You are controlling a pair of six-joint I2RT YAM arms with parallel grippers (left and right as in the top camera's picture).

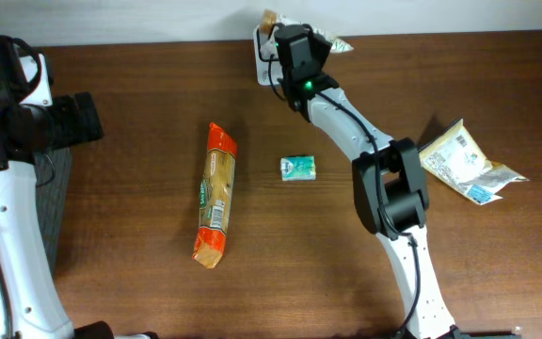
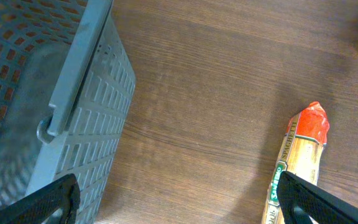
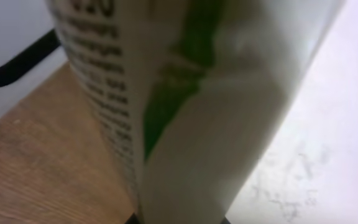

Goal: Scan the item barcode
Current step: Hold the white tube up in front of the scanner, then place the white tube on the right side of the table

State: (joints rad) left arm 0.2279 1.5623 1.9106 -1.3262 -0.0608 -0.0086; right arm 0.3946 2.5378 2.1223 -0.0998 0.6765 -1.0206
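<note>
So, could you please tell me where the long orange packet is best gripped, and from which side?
The orange packet lies flat on the table, long and narrow, nothing touching it. So probably across its middle, straight down from above, open left fingers on its long edges.

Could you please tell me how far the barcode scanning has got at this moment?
Done: the right hand is shut on a white-and-green packet. In hand: it holds that packet at the table's far edge; no scanner is identifiable, so a scan cannot be confirmed. Left: the orange packet, small green packet and cream pouch lie on the table, and the left hand hangs open by the grey basket.
</note>
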